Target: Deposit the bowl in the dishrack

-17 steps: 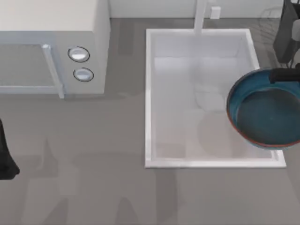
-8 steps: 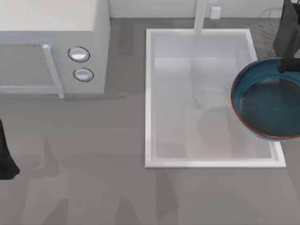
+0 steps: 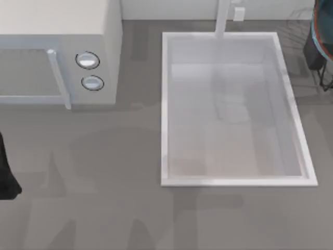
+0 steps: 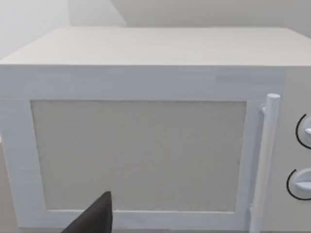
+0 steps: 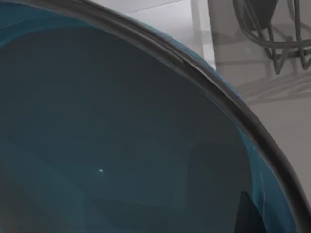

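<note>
Since a second ago the bowl [image 3: 323,31] has travelled from over the sink's [image 3: 164,104] right side up to the counter's [image 3: 104,182] far right corner, where a sliver of its teal edge meets the thin wires of the dishrack [image 3: 304,23]. From the right wrist its blue inside [image 5: 107,145] looms close, with rack wires [image 5: 272,34] beyond the rim. The right end effector appears to carry the bowl, though I cannot tell how its fingers stand. The left arm [image 3: 6,177] sits parked at the counter's left edge, facing the microwave [image 4: 146,136]; its fingers cannot be judged either. The risk now, I judge: the rim could catch a wire and tip on release, or the bowl could drop beside the rack.
</note>
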Robot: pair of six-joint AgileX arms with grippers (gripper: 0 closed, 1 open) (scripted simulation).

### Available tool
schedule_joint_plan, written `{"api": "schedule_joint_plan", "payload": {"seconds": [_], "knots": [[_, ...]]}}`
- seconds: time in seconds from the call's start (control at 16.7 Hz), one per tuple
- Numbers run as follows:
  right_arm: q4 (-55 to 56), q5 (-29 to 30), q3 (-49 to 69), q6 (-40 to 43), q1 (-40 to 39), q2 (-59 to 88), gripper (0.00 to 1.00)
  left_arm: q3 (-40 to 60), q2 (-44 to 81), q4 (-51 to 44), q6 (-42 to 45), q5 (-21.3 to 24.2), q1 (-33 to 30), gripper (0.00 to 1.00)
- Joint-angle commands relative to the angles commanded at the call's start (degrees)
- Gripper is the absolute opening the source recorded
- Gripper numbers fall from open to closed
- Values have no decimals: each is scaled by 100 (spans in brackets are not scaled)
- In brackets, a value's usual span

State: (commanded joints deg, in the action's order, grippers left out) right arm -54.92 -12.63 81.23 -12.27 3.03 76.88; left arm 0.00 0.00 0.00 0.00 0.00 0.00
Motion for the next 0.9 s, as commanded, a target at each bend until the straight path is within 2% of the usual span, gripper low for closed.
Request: {"api": "schedule_joint_plan", "payload": {"seconds": [0.48, 0.66, 0.9], "knots": [[3807, -1760, -1224, 896, 2603, -1519, 0, 0, 0, 0, 0, 0, 0, 100], [4494, -2165, -1489, 1087, 3181, -1916, 0, 0, 0, 0, 0, 0, 0, 100], [4649, -2266, -1554, 1132, 3325, -2018, 0, 0, 0, 0, 0, 0, 0, 100]]}}
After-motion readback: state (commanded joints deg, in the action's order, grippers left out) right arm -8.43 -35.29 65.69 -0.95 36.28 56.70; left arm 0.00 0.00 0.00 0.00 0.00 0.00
